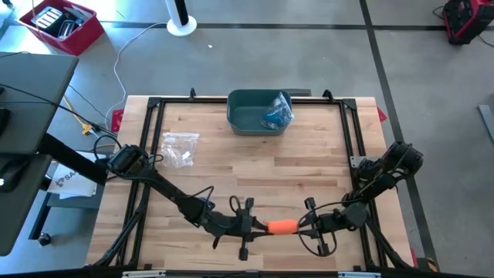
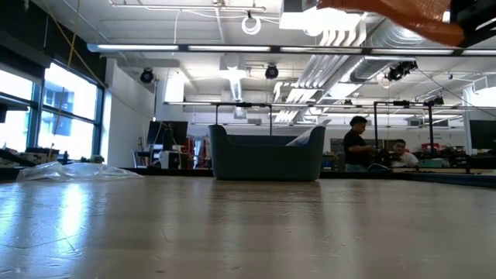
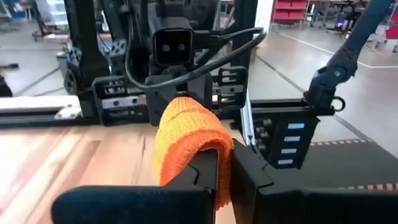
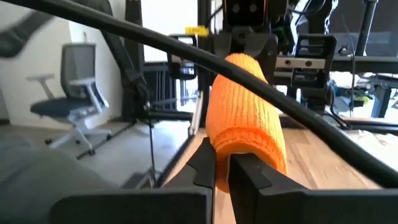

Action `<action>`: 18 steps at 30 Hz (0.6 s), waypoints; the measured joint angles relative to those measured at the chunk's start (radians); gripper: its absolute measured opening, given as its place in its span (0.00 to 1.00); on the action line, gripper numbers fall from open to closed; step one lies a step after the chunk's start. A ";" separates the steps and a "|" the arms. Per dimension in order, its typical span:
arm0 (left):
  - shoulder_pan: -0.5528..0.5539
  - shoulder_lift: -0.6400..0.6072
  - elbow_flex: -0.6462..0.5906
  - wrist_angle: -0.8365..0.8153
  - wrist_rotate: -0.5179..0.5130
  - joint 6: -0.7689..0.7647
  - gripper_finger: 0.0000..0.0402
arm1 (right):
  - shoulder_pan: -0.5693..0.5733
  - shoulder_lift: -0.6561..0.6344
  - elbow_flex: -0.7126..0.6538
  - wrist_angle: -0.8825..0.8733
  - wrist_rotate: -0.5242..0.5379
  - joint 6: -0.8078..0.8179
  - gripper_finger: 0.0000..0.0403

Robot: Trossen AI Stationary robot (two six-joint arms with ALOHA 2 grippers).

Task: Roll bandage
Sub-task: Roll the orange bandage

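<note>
On your wooden table (image 1: 255, 166) a dark teal bin (image 1: 248, 117) stands at the far edge, with blue crumpled material (image 1: 276, 113) inside at its right end. A clear plastic bag (image 1: 179, 148) lies to the left, well apart from the bin. Beyond the table, you see two people (image 2: 373, 151) in the room.

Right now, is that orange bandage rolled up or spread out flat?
Rolled up. The orange bandage is a short thick cylinder held off the table between the left gripper and right gripper, each shut on one end.
</note>
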 joint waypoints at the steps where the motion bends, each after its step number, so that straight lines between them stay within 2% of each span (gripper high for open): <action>1: 0.000 0.001 -0.001 -0.004 -0.004 -0.008 0.03 | 0.000 0.000 0.000 -0.020 0.002 0.001 0.03; 5: 0.002 -0.013 -0.001 -0.074 -0.049 -0.097 0.03 | 0.009 -0.001 0.002 -0.093 0.083 0.024 0.11; 9: 0.000 -0.061 0.000 -0.231 -0.116 -0.227 0.02 | 0.047 -0.003 -0.004 -0.215 0.241 0.118 0.27; 12: -0.016 -0.092 0.004 -0.307 -0.144 -0.294 0.02 | 0.089 -0.002 -0.007 -0.332 0.312 0.216 0.38; 14: -0.026 -0.099 0.004 -0.326 -0.130 -0.337 0.02 | 0.116 -0.005 -0.007 -0.376 0.332 0.256 0.42; 18: -0.048 -0.092 0.002 -0.221 0.034 -0.326 0.02 | 0.185 -0.009 -0.006 -0.401 0.349 0.311 0.44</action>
